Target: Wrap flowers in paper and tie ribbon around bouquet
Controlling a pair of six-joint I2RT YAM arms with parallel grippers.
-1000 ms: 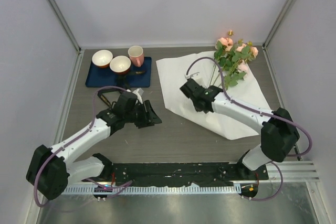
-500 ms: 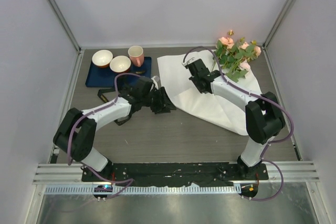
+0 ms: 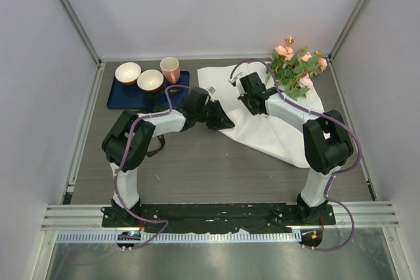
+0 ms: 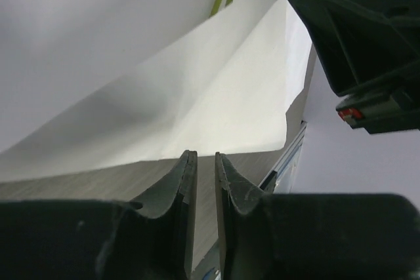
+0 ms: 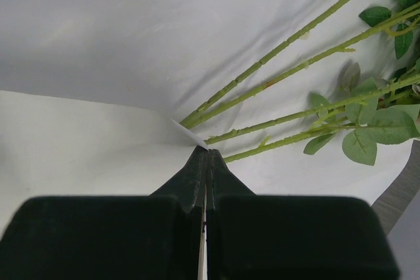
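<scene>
The white paper (image 3: 279,132) lies on the table right of centre, its near-left part lifted and folded toward the flowers (image 3: 296,69), pink roses with green leaves at the back right. My right gripper (image 3: 248,90) is shut on a paper corner (image 5: 187,132), right at the ends of the green stems (image 5: 282,47). My left gripper (image 3: 226,122) sits low at the paper's left edge (image 4: 216,152), its fingertips (image 4: 187,159) a narrow gap apart with only table between them. The raised sheet (image 4: 197,77) arches in front of it. The ribbon is hidden.
A dark blue mat (image 3: 128,96) at the back left holds two bowls (image 3: 149,80) and a pink cup (image 3: 170,68). Grey walls and metal rails close in the table on three sides. The right gripper's black body (image 4: 357,31) hangs close above the left gripper.
My left arm has swung right from the mat's front to the paper's left edge, and its jaws have narrowed. My right gripper has carried the paper corner back toward the stems.
</scene>
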